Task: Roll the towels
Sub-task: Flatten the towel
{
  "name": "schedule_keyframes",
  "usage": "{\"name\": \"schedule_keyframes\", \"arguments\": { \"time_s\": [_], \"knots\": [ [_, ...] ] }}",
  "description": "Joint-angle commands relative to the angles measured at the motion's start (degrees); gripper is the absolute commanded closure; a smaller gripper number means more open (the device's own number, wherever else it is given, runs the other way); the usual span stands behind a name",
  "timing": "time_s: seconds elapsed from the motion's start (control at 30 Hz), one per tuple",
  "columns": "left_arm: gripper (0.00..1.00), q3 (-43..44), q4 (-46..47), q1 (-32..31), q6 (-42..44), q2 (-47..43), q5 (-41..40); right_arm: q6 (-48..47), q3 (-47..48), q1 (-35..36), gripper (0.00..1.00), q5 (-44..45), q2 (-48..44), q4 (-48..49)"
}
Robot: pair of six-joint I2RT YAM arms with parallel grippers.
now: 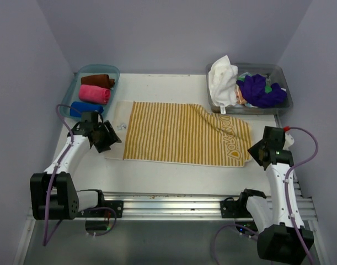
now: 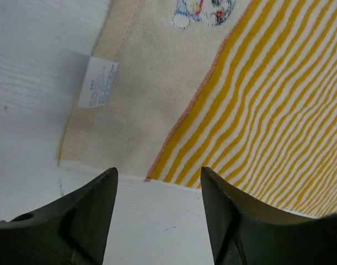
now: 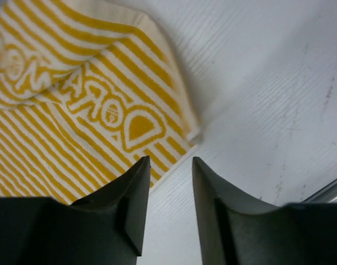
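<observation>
Left pincer (image 2: 158, 174) gapes wide, empty, by the yellow-striped towel (image 1: 174, 132) corner with its unreadable care label (image 2: 97, 81); right pincer (image 3: 170, 163), narrower, empty, faces woven "DORA" lettering (image 3: 110, 107). Towel lies spread on the tabletop (image 1: 157, 171).

Lab booth: bare lilac walls (image 1: 174, 33), white table (image 1: 174, 172)

Striped towel (image 2: 267, 110) label (image 2: 98, 81) text illegible
</observation>
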Motion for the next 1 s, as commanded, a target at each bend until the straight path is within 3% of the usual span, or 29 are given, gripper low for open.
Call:
{"name": "schedule_keyframes", "arguments": {
  "time_s": [0.0, 0.37, 0.77, 0.87, 0.97],
  "knots": [
    [0.34, 0.01, 2.67, 0.43, 0.31, -2.68, -4.01, 1.19, 0.84, -0.20, 0.57, -0.72, -0.38, 1.06],
    [0.41, -6.48, -3.31, 0.43, -6.98, -3.39, -12.11, -2.51, 1.19, -0.20, 0.52, -4.75, -1.61, 1.85],
    [0.39, -9.04, 5.56, 0.43, -8.92, 4.51, -11.68, -3.57, -0.56, -0.20, 0.48, -11.26, 2.34, 2.12],
    [0.44, -10.10, 7.24, 0.17, -9.45, 6.45, -10.88, -2.78, -1.53, -0.20, 0.48, -11.96, 2.61, 1.94],
    [0.58, -10.19, 7.59, 0.08, -9.71, 6.81, -11.50, -2.34, -2.41, -0.20, 0.48, -12.05, 1.74, 1.68]
  ]
}}
